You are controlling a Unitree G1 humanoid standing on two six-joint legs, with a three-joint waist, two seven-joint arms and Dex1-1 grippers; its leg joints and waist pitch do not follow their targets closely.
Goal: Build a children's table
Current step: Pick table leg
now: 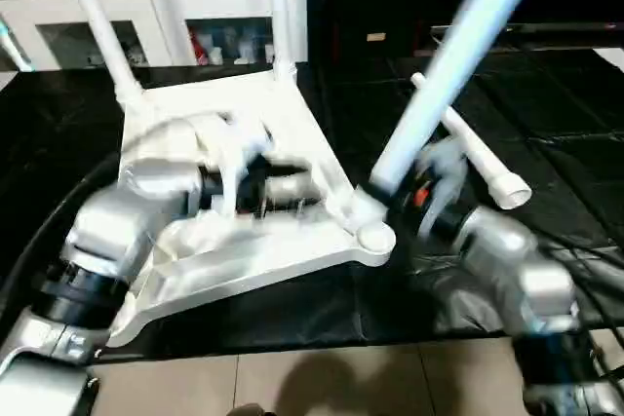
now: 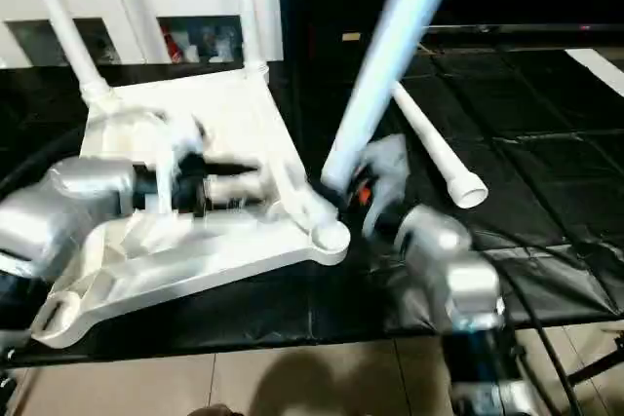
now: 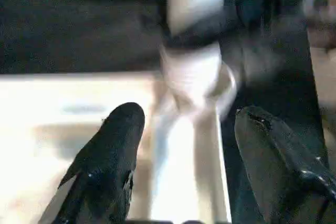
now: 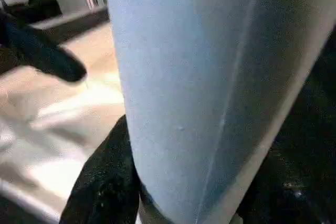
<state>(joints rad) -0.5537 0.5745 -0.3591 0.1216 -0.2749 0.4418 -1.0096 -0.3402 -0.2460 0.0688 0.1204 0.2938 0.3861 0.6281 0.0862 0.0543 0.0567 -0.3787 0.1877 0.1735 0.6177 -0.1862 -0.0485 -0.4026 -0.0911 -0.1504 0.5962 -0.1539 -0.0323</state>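
The table top [image 1: 244, 241] is lying upside down on the black mat [image 1: 546, 143], with two legs [image 1: 102, 26] standing in its far corner sockets. The right gripper [image 1: 414, 197] is gripping a third leg [image 1: 444, 75], tilted, with its lower end at the near right socket [image 1: 375, 238]. The left gripper [image 3: 184, 150] is hovering over the ribbed underside, fingers [image 3: 113, 145] spread wide. A fourth leg [image 1: 478, 158] is lying on the mat just beside the right gripper. A white cabinet [image 1: 146, 17] is standing behind.

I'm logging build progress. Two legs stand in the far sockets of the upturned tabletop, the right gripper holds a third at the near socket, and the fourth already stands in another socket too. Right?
Not quite. The fourth leg is not in a socket: the left eye view shows it lying loose on the black mat beside the tabletop. The two far legs and the third leg in the right gripper are as you say.
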